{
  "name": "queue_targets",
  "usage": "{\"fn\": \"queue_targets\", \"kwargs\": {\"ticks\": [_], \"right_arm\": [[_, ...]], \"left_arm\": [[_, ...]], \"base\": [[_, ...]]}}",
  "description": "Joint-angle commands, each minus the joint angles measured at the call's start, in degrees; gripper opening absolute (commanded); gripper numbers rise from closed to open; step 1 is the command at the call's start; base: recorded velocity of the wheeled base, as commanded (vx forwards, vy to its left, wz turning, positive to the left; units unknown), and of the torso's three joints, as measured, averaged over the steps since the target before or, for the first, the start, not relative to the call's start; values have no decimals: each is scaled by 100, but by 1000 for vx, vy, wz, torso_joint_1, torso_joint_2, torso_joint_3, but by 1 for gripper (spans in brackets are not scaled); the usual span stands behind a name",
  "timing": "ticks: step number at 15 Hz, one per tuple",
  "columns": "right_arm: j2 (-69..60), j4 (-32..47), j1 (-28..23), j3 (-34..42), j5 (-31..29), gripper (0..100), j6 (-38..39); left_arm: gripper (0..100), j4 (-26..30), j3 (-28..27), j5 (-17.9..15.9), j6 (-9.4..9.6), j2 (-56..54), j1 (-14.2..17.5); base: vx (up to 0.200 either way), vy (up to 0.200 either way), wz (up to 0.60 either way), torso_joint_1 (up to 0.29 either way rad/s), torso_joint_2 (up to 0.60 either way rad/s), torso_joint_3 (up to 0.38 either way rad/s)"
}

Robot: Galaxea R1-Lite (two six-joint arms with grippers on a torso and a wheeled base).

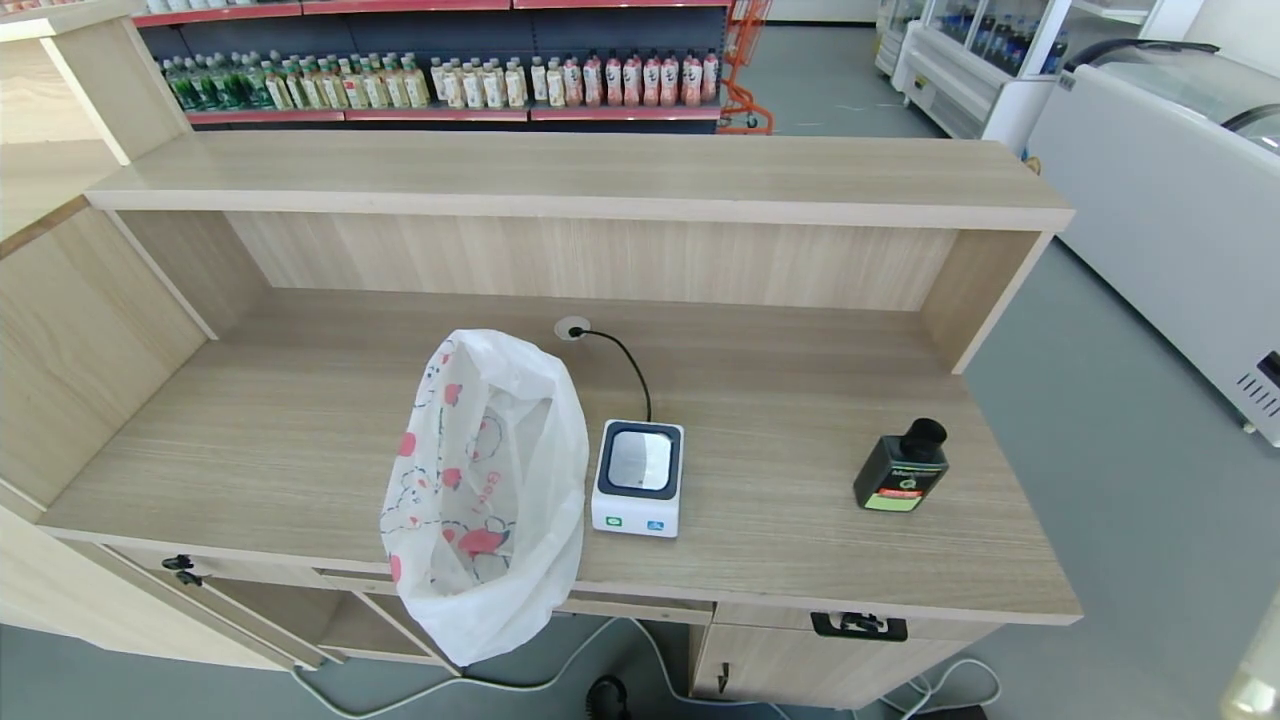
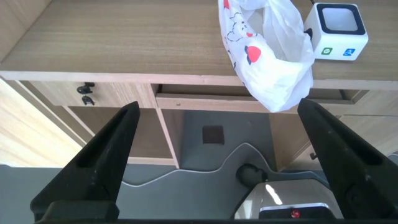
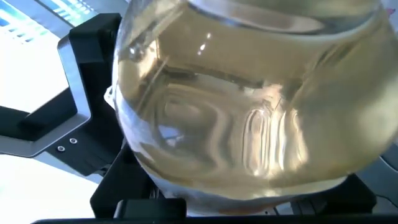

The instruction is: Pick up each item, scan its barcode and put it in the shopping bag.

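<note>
A white shopping bag [image 1: 487, 500] printed with red and pink figures stands open on the wooden counter [image 1: 300, 430], its lower part hanging over the front edge. Just right of it sits the white barcode scanner [image 1: 638, 477], window up. A dark bottle [image 1: 901, 467] with a black cap stands at the counter's right end. My right gripper [image 3: 249, 124] is shut on a clear bottle of pale yellow liquid [image 3: 249, 93], seen very close. That bottle [image 1: 1255, 660] also shows at the head view's lower right corner. My left gripper [image 2: 217, 109] is open and empty, in front of the counter.
The scanner's black cable [image 1: 625, 360] runs back to a grommet in the counter. A raised shelf [image 1: 580, 180] walls the back and sides. Drawers with black locks [image 1: 858, 626] sit under the front edge. A white freezer [image 1: 1170, 200] stands to the right.
</note>
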Motion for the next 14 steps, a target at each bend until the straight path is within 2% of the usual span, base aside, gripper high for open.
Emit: {"fn": "queue_targets", "kwargs": {"ticks": [1,6,8,10,11,12,13,14], "right_arm": [[16,-1,3,30,-11,0,-4],[87,-10,-67,-14,-20,0,-13],[95,-1,-173,-5,-28,0,-355],[139,139,-559,127,-213,0,-1445],[139,262,-656,259,-617,0,-2025],[174,306,-718,566,-1672,0,-3062],[262,245,-744,821,-2208,0,-3722],[289,-10,-841,1076,-2454,0,-4231]], "left_arm": [[100,2,0,0,0,9,0],[100,-7,0,0,0,9,0],[100,2,0,0,0,9,0],[100,-7,0,0,0,9,0],[100,-7,0,0,0,9,0],[100,2,0,0,0,9,0],[100,2,0,0,0,9,0],[100,-7,0,0,0,9,0]], "base": [[0,0,0,0,0,0],[0,0,0,0,0,0],[0,0,0,0,0,0],[0,0,0,0,0,0],[0,0,0,0,0,0],[0,0,0,0,0,0],[0,0,0,0,0,0],[0,0,0,0,0,0]]}}
